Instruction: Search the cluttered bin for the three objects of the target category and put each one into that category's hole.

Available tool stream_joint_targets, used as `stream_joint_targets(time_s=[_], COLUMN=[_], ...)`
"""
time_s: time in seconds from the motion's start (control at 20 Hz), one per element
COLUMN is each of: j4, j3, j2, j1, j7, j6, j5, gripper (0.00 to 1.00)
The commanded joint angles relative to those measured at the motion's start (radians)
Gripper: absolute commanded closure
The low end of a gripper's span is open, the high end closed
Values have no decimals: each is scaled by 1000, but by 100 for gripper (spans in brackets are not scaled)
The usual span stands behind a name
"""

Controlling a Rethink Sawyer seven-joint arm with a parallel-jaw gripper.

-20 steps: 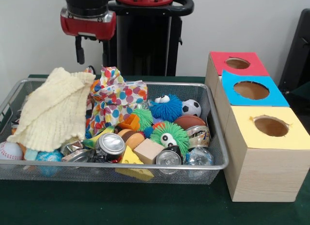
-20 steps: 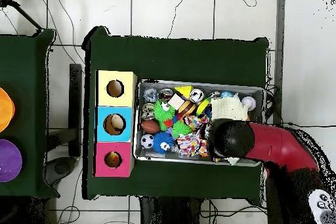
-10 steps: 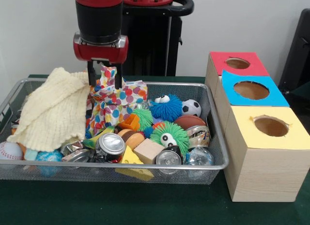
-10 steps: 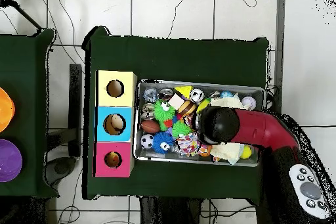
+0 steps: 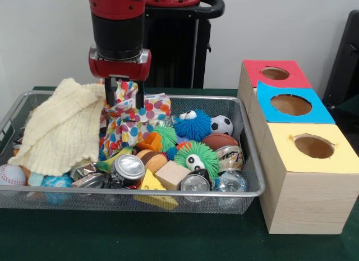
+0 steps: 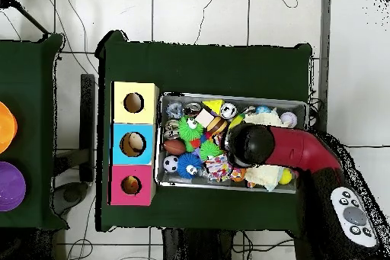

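You are just short of the grasp itself: the red and black gripper stands straight down over the far side of the silver wire mesh bin, its two black fingers wide open either side of a raised peak of the crumpled white cloth with coloured polka dots. The pads have not bitten yet, so there is no hold.

That spotted cloth lies beside the pale yellow knitted cloth, which drapes over the bin's left end in the front view. The row of wooden boxes with the red-topped hole, blue-topped hole and yellow-topped hole sits just outside the bin's other end.

Next you need to close the fingers on the cloth, then a straight lift, high enough that the hanging fabric clears the bin's rim and does not drag the spiky green ball with eyes along, then a carry across to the boxes. Which hole takes cloth is not shown.
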Motion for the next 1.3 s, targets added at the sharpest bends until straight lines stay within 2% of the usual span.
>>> stream_joint_targets(time_s=[0.05,0.55,1.3], j4=[30,54,28], j3=[-17,-55,-121], j2=[28,17,70], j1=[36,112,179], j7=[194,236,236], j6=[-100,-153,-196], j5=[31,72,133], gripper=[0,0,0])
